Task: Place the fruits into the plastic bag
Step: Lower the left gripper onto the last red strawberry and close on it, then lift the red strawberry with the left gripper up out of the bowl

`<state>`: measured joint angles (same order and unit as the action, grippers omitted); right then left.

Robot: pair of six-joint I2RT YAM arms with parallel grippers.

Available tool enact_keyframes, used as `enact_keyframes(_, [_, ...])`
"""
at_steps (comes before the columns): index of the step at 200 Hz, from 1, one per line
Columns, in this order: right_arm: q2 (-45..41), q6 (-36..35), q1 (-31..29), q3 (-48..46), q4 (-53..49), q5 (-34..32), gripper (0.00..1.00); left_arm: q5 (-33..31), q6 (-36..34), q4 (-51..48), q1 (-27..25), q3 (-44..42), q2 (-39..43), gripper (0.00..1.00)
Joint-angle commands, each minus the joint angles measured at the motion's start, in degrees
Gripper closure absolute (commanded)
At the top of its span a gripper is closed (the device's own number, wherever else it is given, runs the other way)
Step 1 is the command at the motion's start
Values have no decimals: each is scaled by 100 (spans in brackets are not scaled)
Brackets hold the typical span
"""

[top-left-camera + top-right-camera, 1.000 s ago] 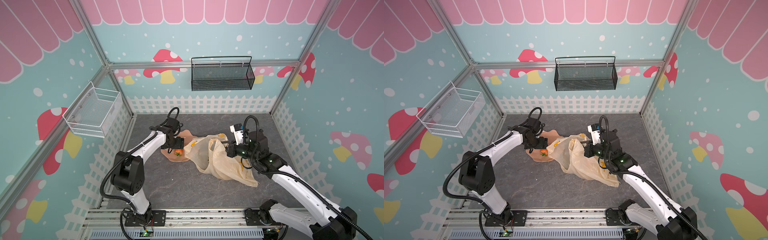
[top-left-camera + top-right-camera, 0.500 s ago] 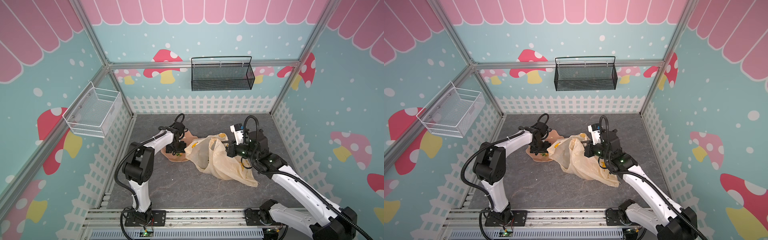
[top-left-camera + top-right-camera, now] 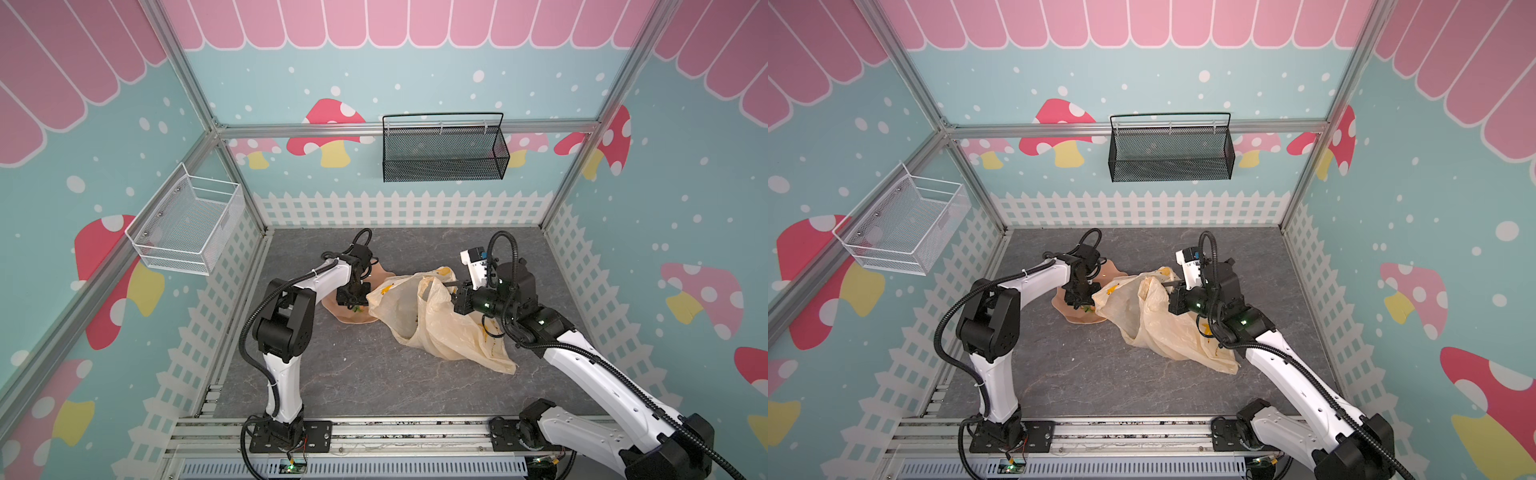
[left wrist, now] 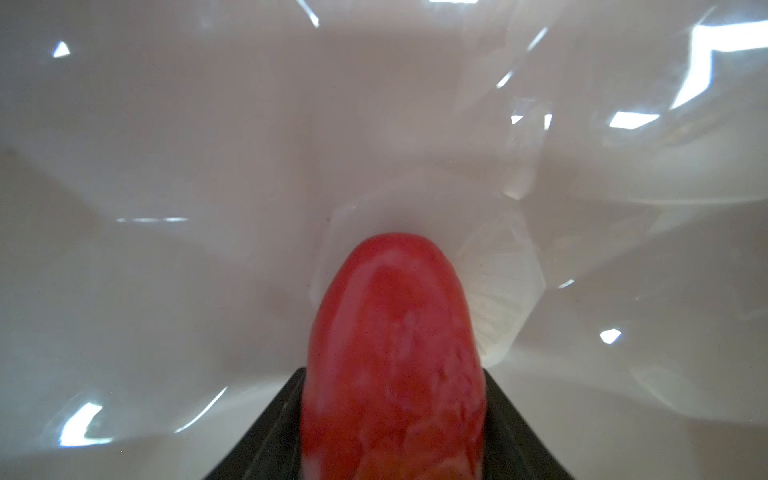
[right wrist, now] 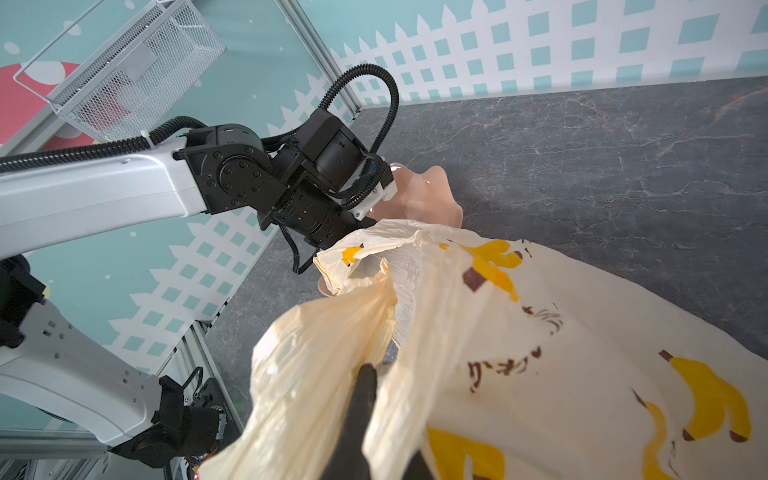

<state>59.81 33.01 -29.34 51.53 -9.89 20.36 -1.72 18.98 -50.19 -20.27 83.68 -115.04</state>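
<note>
Left end effector (image 3: 352, 302) stands over the pink dish (image 3: 347, 318), closed on a red strawberry (image 4: 395, 357). The fruit's long axis runs straight out between the fingers, tip toward the dish. Right end effector (image 5: 365, 376) pinches the rim of the plastic bag (image 3: 440, 328). The bag lies slumped on the grey marbled table (image 3: 332, 374), mouth facing the dish. The walls (image 3: 685, 187) carry a mushroom print.

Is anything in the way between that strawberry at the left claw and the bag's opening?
Nothing visible. The strawberry sits between the left claw's jaws over the pink dish, beside the plastic bag, whose mouth the right claw holds open. Only the bag's near lip lies between.
</note>
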Motion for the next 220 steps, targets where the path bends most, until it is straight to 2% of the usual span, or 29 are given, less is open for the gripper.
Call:
enact_keyframes(1, [-49,-43,-29,125,12,-23,100,-26,-90,-6,31,153,-105,51])
enact_keyframes(23, [-23,-33,-35,131,22,-5,100,-58,-132,-43,66,132,-37,57])
enact_keyframes(55, [-31,-31,-29,131,22,3,100,249,-195,-39,228,170,210,58])
enact_keyframes(113, [-58,-6,-32,136,-2,25,100,865,-556,-69,746,533,1322,61])
enact_keyframes(164, [-69,-28,-35,134,-39,20,100,911,-1047,-86,838,806,2080,62])
enact_keyframes(220, [-48,-49,-28,139,-70,23,100,1129,-1188,-88,832,846,2402,64])
